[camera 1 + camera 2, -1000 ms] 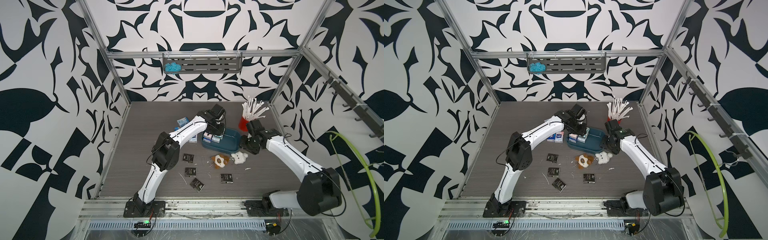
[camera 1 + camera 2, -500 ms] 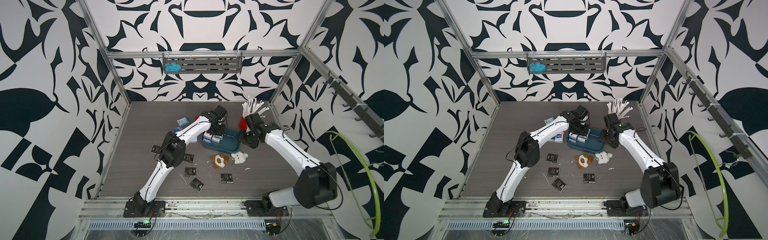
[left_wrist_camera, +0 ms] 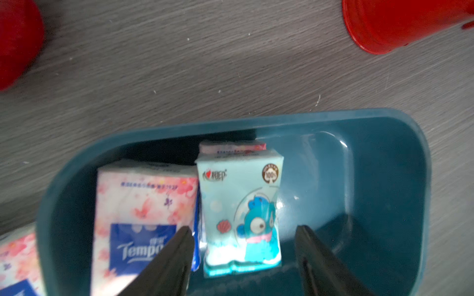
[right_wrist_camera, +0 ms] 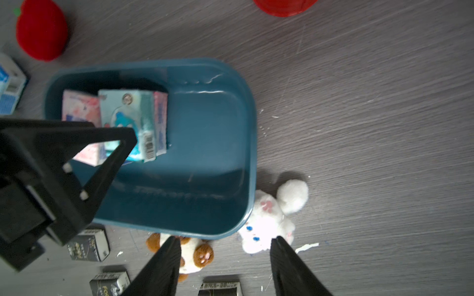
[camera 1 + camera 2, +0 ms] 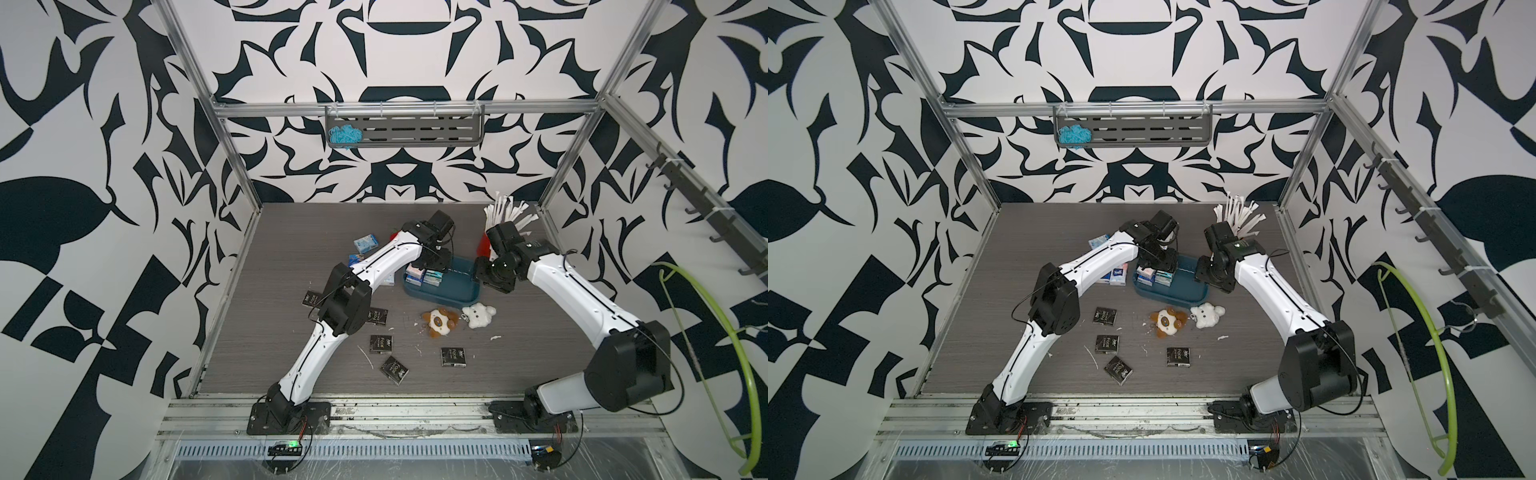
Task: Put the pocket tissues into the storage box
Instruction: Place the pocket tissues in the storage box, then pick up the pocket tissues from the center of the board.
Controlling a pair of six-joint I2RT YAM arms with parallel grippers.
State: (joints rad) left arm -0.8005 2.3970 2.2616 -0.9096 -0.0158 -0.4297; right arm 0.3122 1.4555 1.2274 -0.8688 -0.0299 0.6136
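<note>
We have just loosed our left gripper (image 3: 243,229): the light blue pack (image 3: 238,205) between its jaws sits released in the storage box (image 3: 384,179); next, lift clear.

I am wearing white shells on my left arm (image 5: 314,358) and right arm (image 5: 573,291), black joints bulging, thin cables trailing, black fingers (image 3: 166,262) tapering.
</note>
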